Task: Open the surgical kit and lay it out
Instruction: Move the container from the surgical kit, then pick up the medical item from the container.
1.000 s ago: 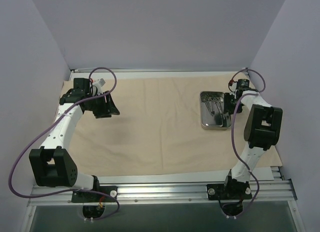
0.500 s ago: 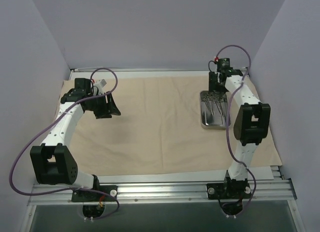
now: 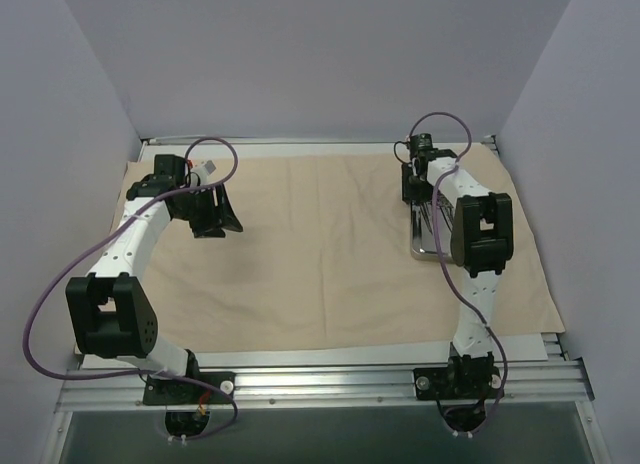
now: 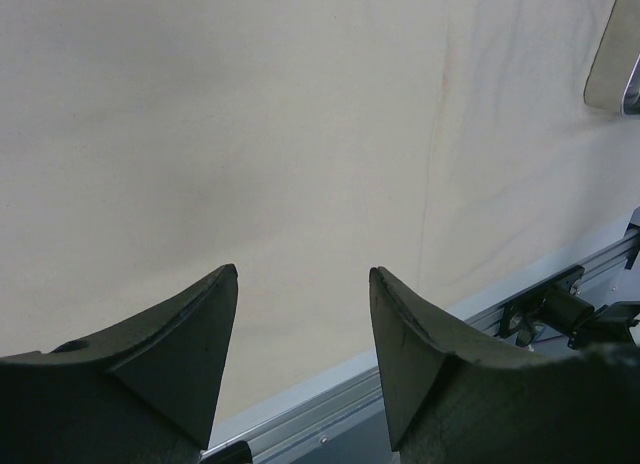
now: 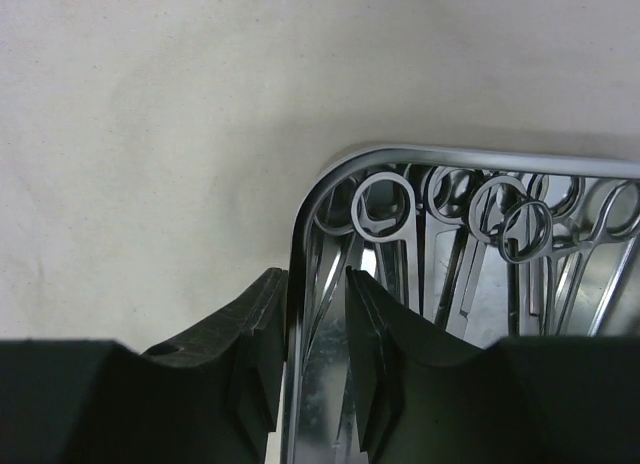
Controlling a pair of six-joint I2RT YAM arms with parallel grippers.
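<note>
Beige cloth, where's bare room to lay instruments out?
The cloth is bare across its wide middle, between the left claw and the steel tray, and along its near edge. It's crowded at the tray, whose rim the right claw straddles.

The beige cloth wrap (image 3: 320,254) lies spread flat on the surface under the right gripper (image 5: 315,284). The shiny steel tray (image 5: 500,154), holding ring-handled instruments (image 5: 386,178), has its rim between that gripper's fingers.
</note>
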